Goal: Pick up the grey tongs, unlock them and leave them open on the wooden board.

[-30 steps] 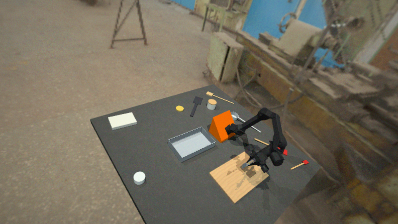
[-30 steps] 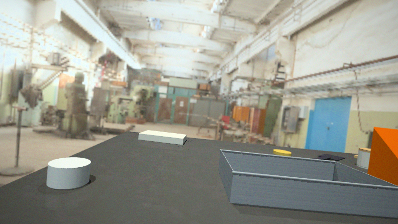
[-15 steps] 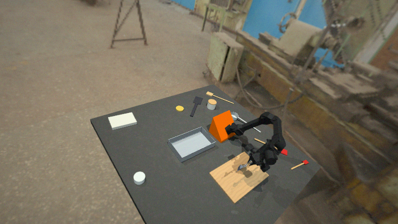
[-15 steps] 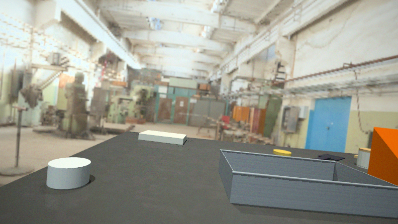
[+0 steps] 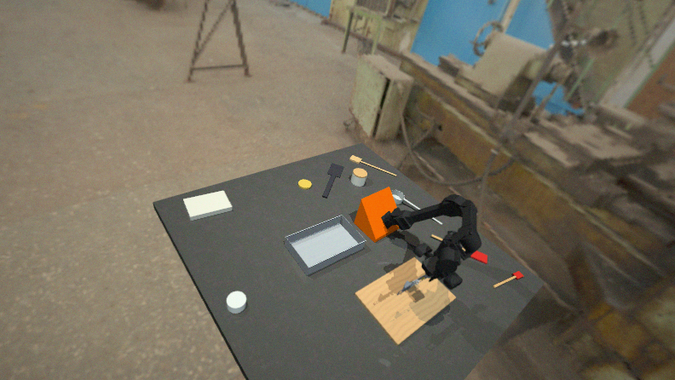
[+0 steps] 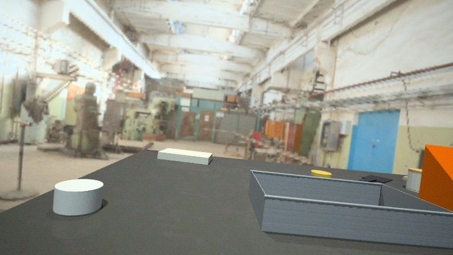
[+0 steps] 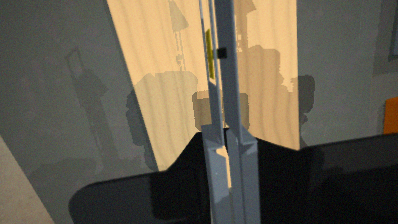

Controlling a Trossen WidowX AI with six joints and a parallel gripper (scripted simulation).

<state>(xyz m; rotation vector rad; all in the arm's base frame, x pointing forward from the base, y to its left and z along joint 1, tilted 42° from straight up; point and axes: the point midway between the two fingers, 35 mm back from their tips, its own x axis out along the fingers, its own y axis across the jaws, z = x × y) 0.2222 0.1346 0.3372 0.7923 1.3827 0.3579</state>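
The grey tongs [image 5: 408, 285] [image 7: 226, 80] are held in my gripper [image 5: 423, 279] [image 7: 231, 146], which is shut on their handle end. In the wrist view the two arms run close together away from the fingers, with a yellow lock piece [image 7: 210, 55] between them. The tips point at the wooden board [image 5: 401, 325] [image 7: 150, 75] and hang just over its far part. The grey roasting tin [image 5: 331, 260] [image 6: 317, 215] stands empty to the board's left. The exterior view shows neither the gripper nor the tongs.
An orange wedge [image 5: 375, 212] [image 6: 438, 177] stands behind the tin, next to the arm. A white puck [image 5: 236, 302] [image 6: 77, 196], a cream block [image 5: 207, 204] [image 6: 185, 155] and a yellow disc [image 5: 304, 184] [image 6: 320, 173] lie further off. A black spatula [image 5: 331, 179], a jar [image 5: 359, 176] and a red-headed tool [image 5: 512, 278] lie near the table's edges.
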